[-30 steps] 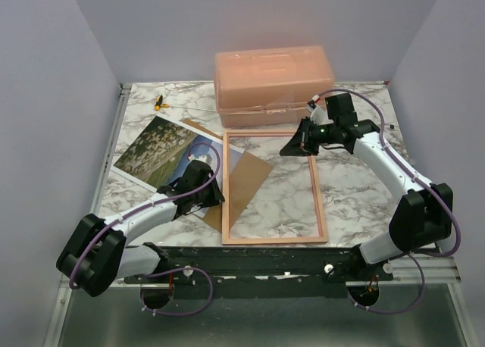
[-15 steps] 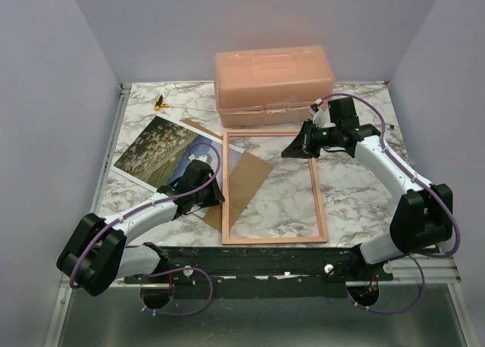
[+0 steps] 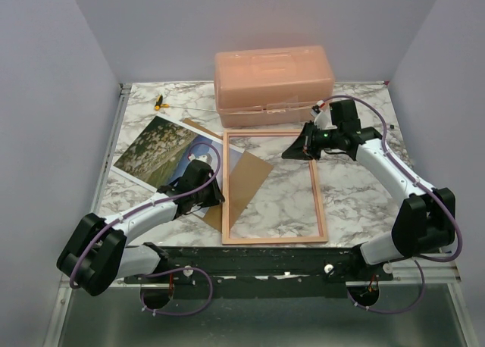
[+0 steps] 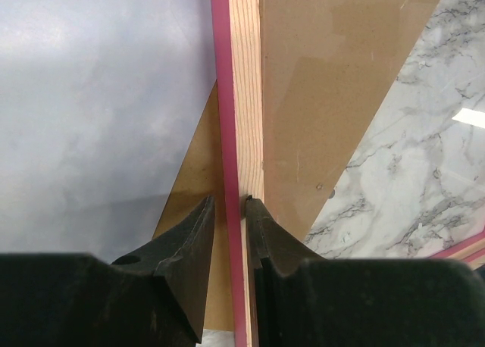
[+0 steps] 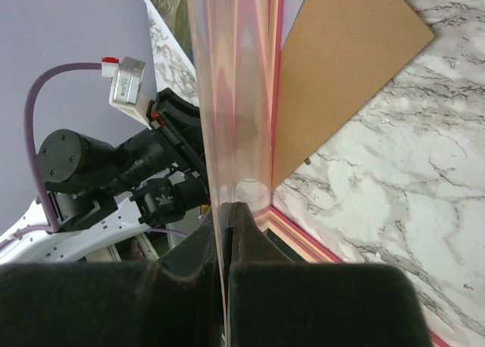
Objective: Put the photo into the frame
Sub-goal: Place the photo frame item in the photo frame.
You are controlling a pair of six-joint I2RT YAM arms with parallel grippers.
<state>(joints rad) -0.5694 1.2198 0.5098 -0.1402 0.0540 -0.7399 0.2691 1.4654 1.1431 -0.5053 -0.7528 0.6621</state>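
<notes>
Marbled tabletop (image 3: 356, 188) carries frame (image 3: 319, 195), photo (image 3: 155, 150) and pink box (image 3: 273, 82).

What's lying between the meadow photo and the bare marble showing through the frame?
The brown backing board, tilted, passing under the left rail of the frame, which the left gripper pinches. The top view shows it best.

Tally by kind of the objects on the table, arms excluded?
photo: 1
frame: 1
clear pane: 1
brown backing board: 1
pink lidded box: 1
small yellow-and-black item: 1
Total: 6
</notes>
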